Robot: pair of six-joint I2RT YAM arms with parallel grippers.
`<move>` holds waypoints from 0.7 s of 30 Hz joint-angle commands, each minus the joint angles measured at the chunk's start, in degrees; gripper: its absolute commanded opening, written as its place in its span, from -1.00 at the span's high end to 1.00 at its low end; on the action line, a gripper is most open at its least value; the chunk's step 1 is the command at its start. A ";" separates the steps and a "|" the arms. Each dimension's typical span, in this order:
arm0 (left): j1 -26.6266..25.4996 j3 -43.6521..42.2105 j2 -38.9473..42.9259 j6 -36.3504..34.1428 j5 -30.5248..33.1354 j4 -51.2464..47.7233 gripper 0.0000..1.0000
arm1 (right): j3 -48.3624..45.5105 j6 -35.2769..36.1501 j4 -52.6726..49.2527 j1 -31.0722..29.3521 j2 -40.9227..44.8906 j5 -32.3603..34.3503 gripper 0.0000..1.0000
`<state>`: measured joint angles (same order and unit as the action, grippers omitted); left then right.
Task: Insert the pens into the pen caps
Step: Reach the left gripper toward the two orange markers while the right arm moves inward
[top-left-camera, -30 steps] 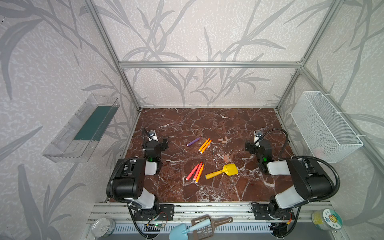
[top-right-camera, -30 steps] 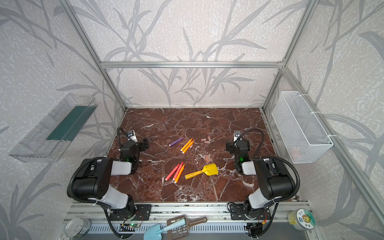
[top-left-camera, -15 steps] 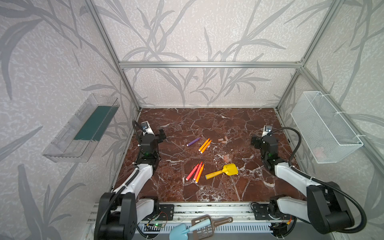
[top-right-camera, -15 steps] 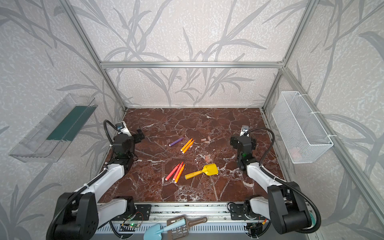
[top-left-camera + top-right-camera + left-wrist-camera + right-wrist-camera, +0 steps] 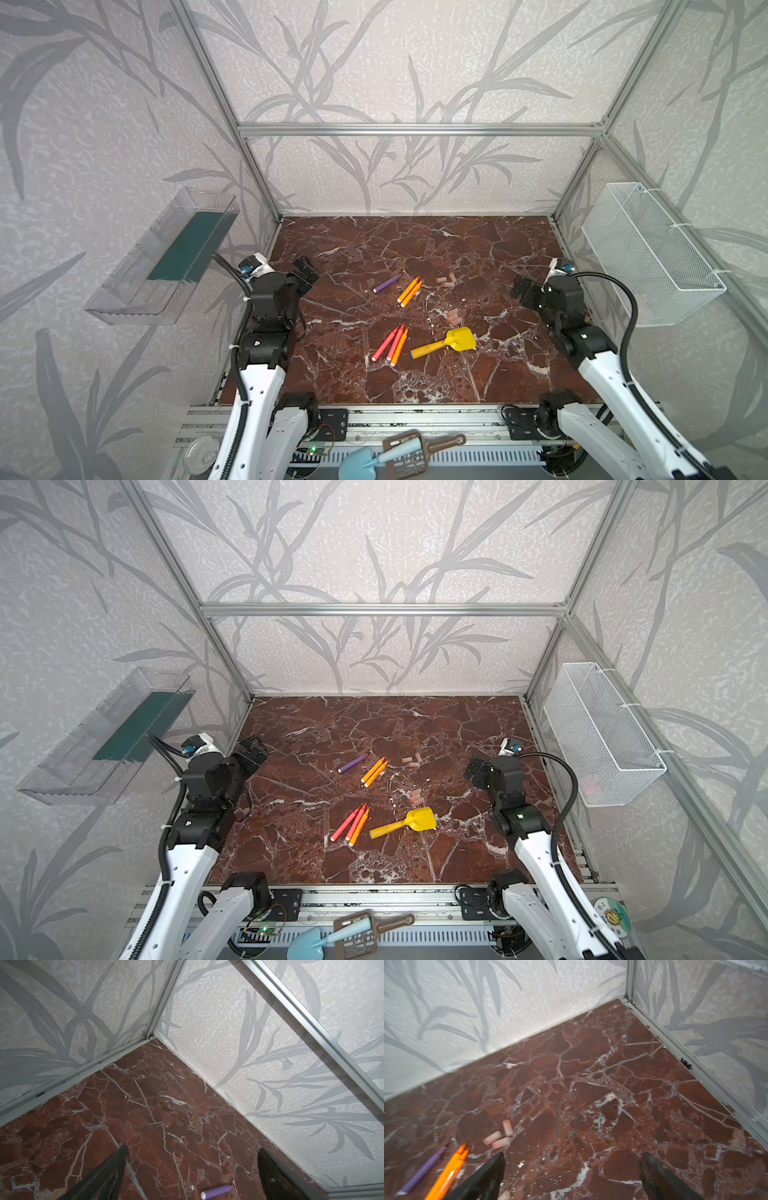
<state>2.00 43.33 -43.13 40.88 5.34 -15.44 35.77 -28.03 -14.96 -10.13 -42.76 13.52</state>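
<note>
Left claw (image 5: 305, 272): jaws spread wide, nothing between them. It hangs above the tabletop (image 5: 415, 241), well left of the shovel (image 5: 444, 344) and farther back. Right claw (image 5: 521, 289): likewise wide and empty, well right of the shovel and a little behind it.

Task things all lie flat on the stone, with no pen capped.
- Three pens (image 5: 390, 344) lie side by side just left of the shovel's handle.
- Near caps (image 5: 454, 316) sit just behind the shovel's blade.
- Farther behind the shovel is the orange pair (image 5: 409, 291), with the purple pen (image 5: 387, 284) to its left and the far caps (image 5: 446, 281) to its right.

Step in hand, as I read it, is the first reach: one claw to a pen, the other to a cap.
- Take the purple pen with the left claw. It lies apart from its neighbours, so you can straddle it crosswise at mid-barrel.
- Send the right claw to the far caps. They touch one another, so choose the outermost and come straight down.

Room: open stone lies between each claw and its target. Mind the shovel's handle if you go for the three pens. The wire basket (image 5: 652, 253) hangs off the stone far right of the shovel, and the clear tray (image 5: 166, 257) far left. Keep your elbows inboard of both.
</note>
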 commanded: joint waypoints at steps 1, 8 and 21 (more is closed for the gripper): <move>0.21 4.48 -2.80 5.95 -0.49 -11.14 -0.99 | -0.16 -6.24 -6.16 0.02 6.48 -4.76 -0.98; 0.55 8.20 -5.88 -0.97 -14.45 -11.50 -0.90 | 7.76 -7.22 -15.60 0.02 6.85 -16.86 -0.98; -18.96 -3.20 -9.85 -6.12 -10.99 -1.09 -0.39 | -0.54 -5.76 -13.28 -2.75 6.90 -23.54 -0.62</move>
<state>-14.59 40.60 -51.40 37.65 -8.43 -18.35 36.18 -33.04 -25.98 -11.94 -38.11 -8.51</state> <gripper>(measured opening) 0.708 0.821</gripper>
